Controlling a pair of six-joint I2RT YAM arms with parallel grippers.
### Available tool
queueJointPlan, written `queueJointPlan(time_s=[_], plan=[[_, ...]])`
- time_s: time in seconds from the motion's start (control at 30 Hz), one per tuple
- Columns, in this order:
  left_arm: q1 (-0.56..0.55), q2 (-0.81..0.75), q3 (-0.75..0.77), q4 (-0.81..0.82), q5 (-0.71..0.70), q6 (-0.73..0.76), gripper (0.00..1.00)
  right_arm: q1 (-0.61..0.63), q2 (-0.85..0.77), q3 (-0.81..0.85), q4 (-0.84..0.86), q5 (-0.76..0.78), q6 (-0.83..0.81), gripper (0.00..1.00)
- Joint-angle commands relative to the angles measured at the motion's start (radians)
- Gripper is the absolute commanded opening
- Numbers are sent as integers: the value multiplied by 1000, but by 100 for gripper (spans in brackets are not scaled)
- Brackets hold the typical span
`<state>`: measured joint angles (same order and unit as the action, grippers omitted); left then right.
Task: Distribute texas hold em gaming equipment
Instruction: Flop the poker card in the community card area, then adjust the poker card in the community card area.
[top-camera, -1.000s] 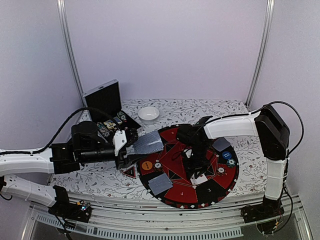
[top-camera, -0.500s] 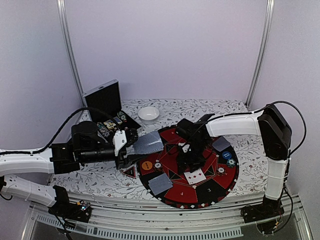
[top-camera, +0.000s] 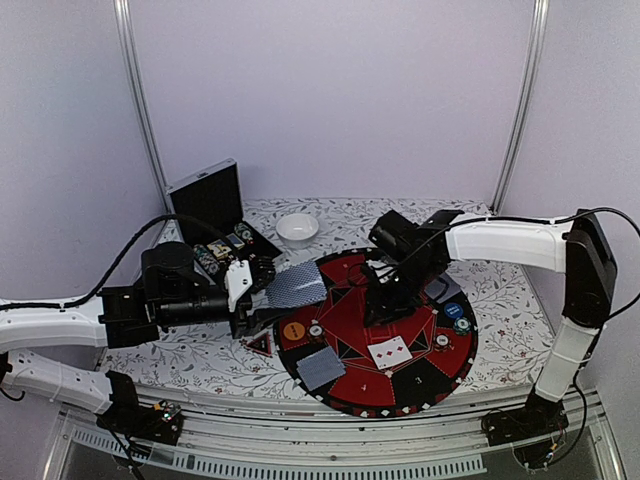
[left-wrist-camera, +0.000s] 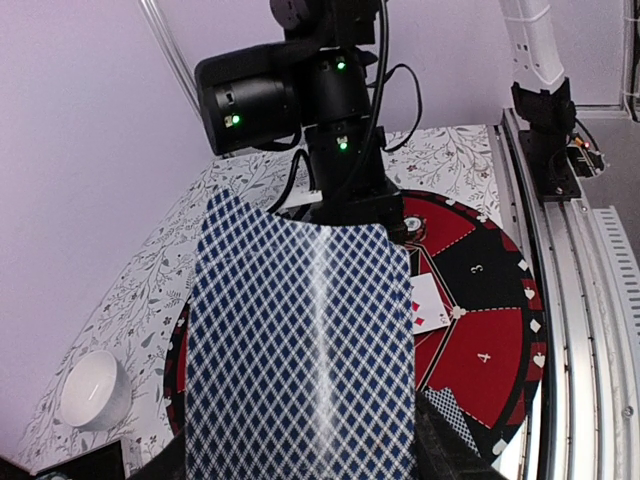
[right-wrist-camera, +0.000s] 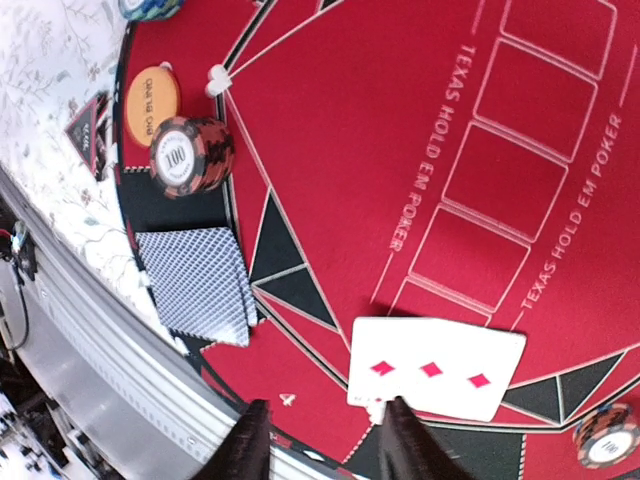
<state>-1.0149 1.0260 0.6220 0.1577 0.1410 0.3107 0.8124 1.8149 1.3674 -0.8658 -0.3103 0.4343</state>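
Left gripper (top-camera: 263, 298) is pinched on the near edge of a checked-back card stack (left-wrist-camera: 300, 340). It holds the stack flat in the air at the 10 o'clock rim of the felt mat (right-wrist-camera: 330, 130). I judge this to be the supply for dealing; how many cards it holds I cannot tell.

Right gripper (right-wrist-camera: 322, 440) hovers over mat centre with fingers spread and nothing between them.

Three of diamonds (right-wrist-camera: 437, 370) lies face up at 5 o'clock of centre, just beside the fingertips, apparently dealt to the community boxes.

Face-down pair (top-camera: 322, 368) sits at 8 o'clock as a player's hand.

Orange button (top-camera: 293, 330) is at 9 o'clock, with a 100 chip (right-wrist-camera: 185, 155) just beside it.

Blue button (top-camera: 454, 310) is at 2 o'clock.

Next, likely: go back down to the three of diamonds.
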Motion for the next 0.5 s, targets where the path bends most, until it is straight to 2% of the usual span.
queueJointPlan(time_s=[0.0,0.2,0.47], plan=[[-14,-14,28,19,-3,4,53,0,-88,-139,-28,-26,4,31],[-16,-13,28,19,-4,4,53,26,-133,-309,32,-81,60,10],[-15,-9,28,19,-4,4,53,58,-47,-344,97,-92,72,5]])
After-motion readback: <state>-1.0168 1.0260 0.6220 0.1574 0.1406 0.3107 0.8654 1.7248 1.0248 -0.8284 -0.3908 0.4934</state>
